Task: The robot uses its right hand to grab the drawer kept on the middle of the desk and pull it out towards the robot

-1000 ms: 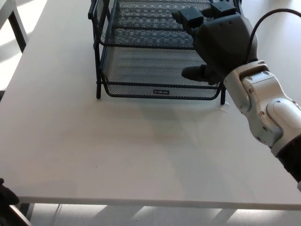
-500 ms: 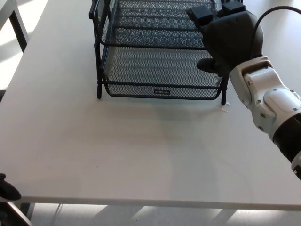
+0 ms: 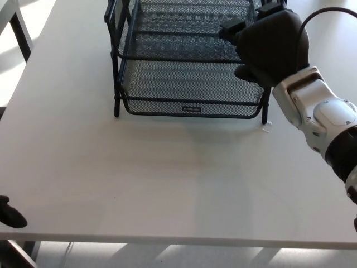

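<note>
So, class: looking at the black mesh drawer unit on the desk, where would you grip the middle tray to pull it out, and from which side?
Grip the front rim of the middle tray, the thin horizontal wire bar facing the robot. Come from the front and above, hooking the fingers over the bar; the mesh itself offers no hold. The right hand is at the rim's right end; a grip nearer the centre would likely pull straighter.

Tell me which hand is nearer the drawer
Right. The right hand is at the drawer's right front corner, over its rim. The left hand barely shows at the desk's near left edge, far from it.
</note>
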Motion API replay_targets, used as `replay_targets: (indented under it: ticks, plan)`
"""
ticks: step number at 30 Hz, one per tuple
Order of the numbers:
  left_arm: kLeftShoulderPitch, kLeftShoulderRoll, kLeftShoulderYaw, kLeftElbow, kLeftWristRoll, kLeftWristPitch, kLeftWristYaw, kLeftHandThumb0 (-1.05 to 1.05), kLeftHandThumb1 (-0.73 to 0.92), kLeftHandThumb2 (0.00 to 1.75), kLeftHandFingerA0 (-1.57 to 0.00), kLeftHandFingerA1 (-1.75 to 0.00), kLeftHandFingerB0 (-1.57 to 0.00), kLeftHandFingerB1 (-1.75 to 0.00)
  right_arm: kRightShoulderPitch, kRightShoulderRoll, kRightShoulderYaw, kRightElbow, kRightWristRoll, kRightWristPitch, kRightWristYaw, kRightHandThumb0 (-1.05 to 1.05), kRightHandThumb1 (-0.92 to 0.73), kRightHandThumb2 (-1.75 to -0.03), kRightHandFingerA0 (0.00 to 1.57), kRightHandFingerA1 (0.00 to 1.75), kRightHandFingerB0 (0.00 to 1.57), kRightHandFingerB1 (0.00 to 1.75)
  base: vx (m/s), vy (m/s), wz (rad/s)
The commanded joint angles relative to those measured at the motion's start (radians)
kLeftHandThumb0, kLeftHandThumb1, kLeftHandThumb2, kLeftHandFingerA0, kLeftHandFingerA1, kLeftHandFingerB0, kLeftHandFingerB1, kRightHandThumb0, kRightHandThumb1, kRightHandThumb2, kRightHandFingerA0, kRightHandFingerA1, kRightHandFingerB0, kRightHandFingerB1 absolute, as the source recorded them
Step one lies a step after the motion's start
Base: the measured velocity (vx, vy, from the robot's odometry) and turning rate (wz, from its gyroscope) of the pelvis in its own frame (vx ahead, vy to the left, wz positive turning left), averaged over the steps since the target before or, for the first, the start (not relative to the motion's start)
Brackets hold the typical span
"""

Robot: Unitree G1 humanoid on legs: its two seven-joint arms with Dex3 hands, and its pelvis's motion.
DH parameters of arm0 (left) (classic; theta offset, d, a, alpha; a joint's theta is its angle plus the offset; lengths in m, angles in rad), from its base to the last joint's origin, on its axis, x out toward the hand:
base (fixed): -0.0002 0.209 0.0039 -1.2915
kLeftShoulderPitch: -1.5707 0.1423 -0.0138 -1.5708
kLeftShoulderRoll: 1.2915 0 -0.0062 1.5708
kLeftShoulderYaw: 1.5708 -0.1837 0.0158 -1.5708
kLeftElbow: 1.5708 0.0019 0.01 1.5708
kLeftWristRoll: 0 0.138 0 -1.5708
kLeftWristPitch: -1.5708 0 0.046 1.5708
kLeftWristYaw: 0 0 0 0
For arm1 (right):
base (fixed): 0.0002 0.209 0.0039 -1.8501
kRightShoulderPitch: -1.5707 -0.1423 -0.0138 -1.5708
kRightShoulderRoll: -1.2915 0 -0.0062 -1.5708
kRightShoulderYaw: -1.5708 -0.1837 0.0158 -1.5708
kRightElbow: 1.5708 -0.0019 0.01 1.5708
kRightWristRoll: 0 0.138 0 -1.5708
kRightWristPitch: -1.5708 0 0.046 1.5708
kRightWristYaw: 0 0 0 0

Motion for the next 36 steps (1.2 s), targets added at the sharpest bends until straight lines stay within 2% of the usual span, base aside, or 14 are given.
replay_targets:
  ticks: [1,3,9,15,17,19,23,30,31,33,36]
  plan:
    - [-0.013,0.026,0.006,0.007,-0.013,-0.004,-0.037,-0.3,0.54,0.56,-0.81,-0.88,-0.8,-0.62,-0.038,-0.016,0.047,0.058,-0.044,-0.133,-0.194,-0.45,-0.51,-0.6,0.84,1.47,0.95,0.62,0.0,0.0,0.0]
    - [-0.01,0.025,0.008,0.006,-0.013,-0.002,-0.039,-0.31,0.55,0.56,-0.8,-0.88,-0.79,-0.61,-0.038,-0.015,0.057,0.067,-0.047,-0.14,-0.211,-0.41,-0.54,-0.57,0.82,1.52,0.93,0.69,0.0,0.0,0.0]
    - [-0.011,0.025,0.009,0.011,-0.003,-0.009,-0.038,-0.31,0.54,0.56,-0.81,-0.87,-0.8,-0.6,-0.036,-0.013,0.073,0.089,-0.046,-0.166,-0.286,-0.42,-0.54,-0.56,0.81,1.54,0.93,0.72,0.0,0.0,0.0]
    - [-0.012,0.02,0.007,0.014,-0.003,-0.02,-0.034,-0.32,0.55,0.56,-0.81,-0.88,-0.8,-0.61,-0.038,-0.017,0.08,0.079,-0.043,-0.151,-0.265,-0.4,-0.56,-0.57,0.79,1.58,0.9,0.76,0.0,0.0,0.0]
    - [-0.011,0.022,0.007,0.009,-0.002,-0.01,-0.041,-0.31,0.55,0.56,-0.8,-0.87,-0.8,-0.61,-0.03,-0.021,0.078,0.061,-0.04,-0.141,-0.253,-0.4,-0.55,-0.57,0.83,1.55,0.92,0.69,0.0,0.0,0.0]
    - [-0.011,0.021,0.008,0.007,-0.007,-0.004,-0.046,-0.31,0.55,0.56,-0.8,-0.88,-0.8,-0.61,-0.001,-0.031,0.071,0.014,-0.04,-0.111,-0.254,-0.4,-0.54,-0.57,0.85,1.53,0.95,0.64,0.0,0.0,0.0]
    - [-0.007,0.021,0.011,0.0,0.001,-0.003,-0.043,-0.33,0.56,0.56,-0.79,-0.87,-0.79,-0.61,0.071,-0.058,0.053,-0.108,-0.047,-0.056,-0.239,-0.42,-0.53,-0.56,0.86,1.52,0.97,0.66,0.0,0.0,0.0]
    - [-0.009,0.018,0.012,0.001,-0.003,-0.002,-0.048,-0.32,0.55,0.56,-0.8,-0.87,-0.79,-0.61,0.178,-0.109,0.027,-0.273,-0.074,-0.019,-0.248,-0.44,-0.5,-0.55,0.88,1.52,0.99,0.64,0.0,0.0,0.0]
    - [-0.011,0.014,0.012,0.006,0.002,-0.01,-0.037,-0.29,0.53,0.56,-0.82,-0.86,-0.81,-0.61,0.245,-0.14,0.019,-0.363,-0.091,0.003,-0.261,-0.46,-0.5,-0.55,0.91,1.56,0.99,0.62,0.0,0.0,0.0]
    - [-0.01,0.016,0.017,0.013,-0.007,-0.018,-0.041,-0.31,0.54,0.56,-0.81,-0.9,-0.81,-0.62,0.301,-0.174,0.007,-0.452,-0.086,-0.015,-0.218,-0.44,-0.5,-0.55,0.87,1.58,0.98,0.61,0.0,0.0,0.0]
    - [-0.01,0.02,0.019,0.018,-0.009,-0.023,-0.043,-0.32,0.55,0.56,-0.81,-0.9,-0.81,-0.63,0.384,-0.219,-0.011,-0.575,-0.092,-0.024,-0.205,-0.45,-0.48,-0.55,0.9,1.56,0.99,0.62,0.0,0.0,0.0]
